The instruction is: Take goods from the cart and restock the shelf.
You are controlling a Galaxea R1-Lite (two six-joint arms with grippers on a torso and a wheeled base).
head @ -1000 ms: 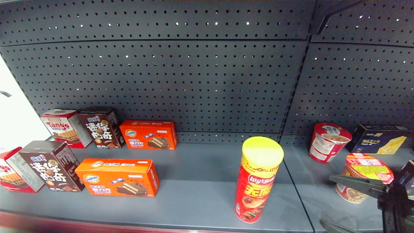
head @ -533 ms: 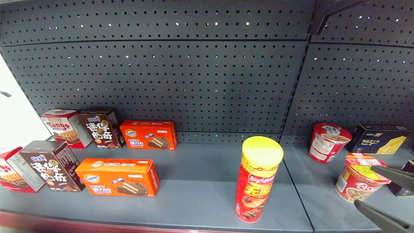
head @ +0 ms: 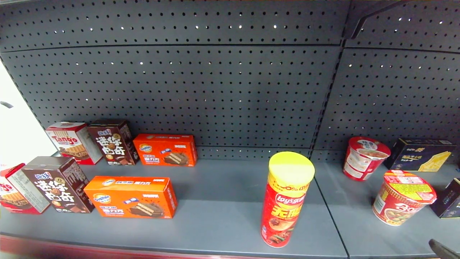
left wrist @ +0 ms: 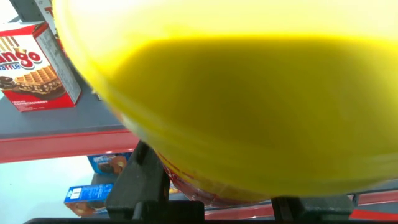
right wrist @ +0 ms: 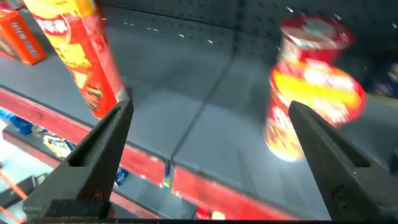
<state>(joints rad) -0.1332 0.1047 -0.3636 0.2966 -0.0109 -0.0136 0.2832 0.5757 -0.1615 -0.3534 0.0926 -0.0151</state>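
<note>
A red chips can [head: 287, 199] with a yellow lid stands upright at the shelf's middle, also seen as the can [right wrist: 81, 59] in the right wrist view. To its right stands a red noodle cup [head: 400, 203], with a second cup [head: 364, 157] behind it. My right gripper [right wrist: 214, 158] is open and holds nothing, in front of the shelf edge, apart from the near cup [right wrist: 311, 109]. One of its fingertips [head: 442, 249] shows at the head view's lower right corner. My left gripper [left wrist: 211, 198] is shut on another yellow-lidded chips can [left wrist: 249, 93], held low before the shelf.
Wafer and chocolate boxes [head: 131, 197] stand in two rows on the shelf's left part. Dark boxes [head: 420, 154] sit at the far right. Bare shelf board [head: 222, 201] lies between the orange boxes and the can. A pegboard wall [head: 215, 90] closes the back.
My right gripper has moved away from the near noodle cup and drawn back down and to the right, almost out of the head view. The cup stays standing on the shelf.
</note>
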